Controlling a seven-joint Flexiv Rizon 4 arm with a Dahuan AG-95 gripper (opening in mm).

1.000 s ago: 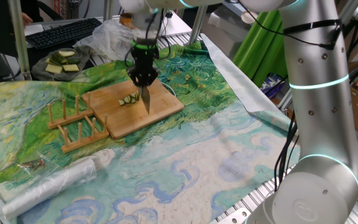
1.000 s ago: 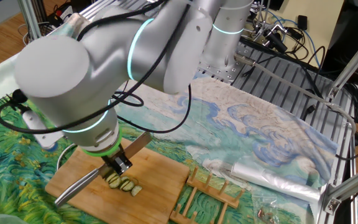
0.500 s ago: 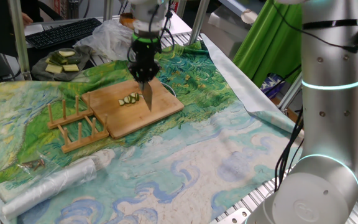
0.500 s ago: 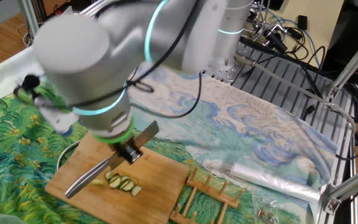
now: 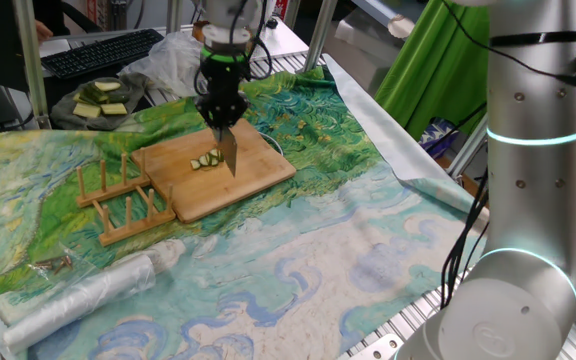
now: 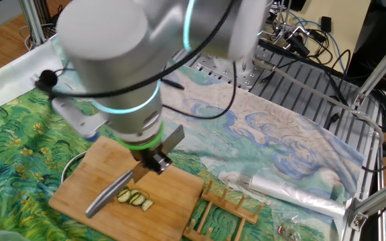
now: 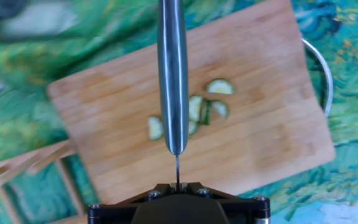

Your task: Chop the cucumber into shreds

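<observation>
A silver-grey robot arm's black two-finger gripper [image 5: 222, 113] is clamped on a steel kitchen knife [image 5: 228, 150], holding it blade-down above a rectangular pale wooden cutting board [image 5: 258, 180] that lies on a tablecloth printed with swirling green and blue brushstrokes [image 5: 298, 250]. The cucumber [image 5: 207, 160], a small cluster of thin slices and chunks with dark green skin and pale flesh, sits near the middle of the board, just beside the blade. In the hand view the knife [image 7: 173, 74] runs straight up the frame, its handle crossing the slices [image 7: 194, 112], which lie to both sides of it. From the other fixed view the blade [image 6: 112, 194] slants down toward the pieces [image 6: 134, 198]. A slatted wooden dish rack [image 5: 118, 195] rests against the board's edge, with a roll of clear plastic film [image 5: 78, 295] nearer the camera.
</observation>
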